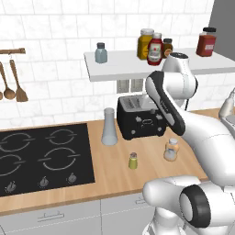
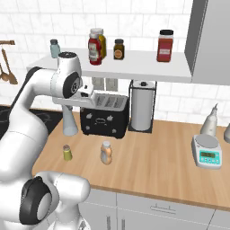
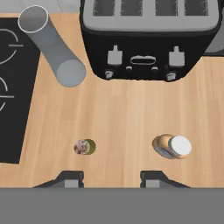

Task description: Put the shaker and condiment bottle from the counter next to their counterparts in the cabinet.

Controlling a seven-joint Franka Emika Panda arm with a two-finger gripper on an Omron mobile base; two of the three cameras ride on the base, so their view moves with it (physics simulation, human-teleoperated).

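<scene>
Shaker stands on desk left of condiment bottle, near the toaster. End effector hovers above, fingers parted, empty. Best: centre over shaker's cap, descend straight, avoid nudging the bottle.

Rendered home kitchen, wooden counter with black hob, toaster, tiled wall

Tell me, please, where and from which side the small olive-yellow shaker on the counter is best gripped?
Probably from straight above: the shaker stands upright and apart from the condiment bottle. Close the fingers across its round olive body just below the grey cap; being narrow, it fits between them.
</scene>
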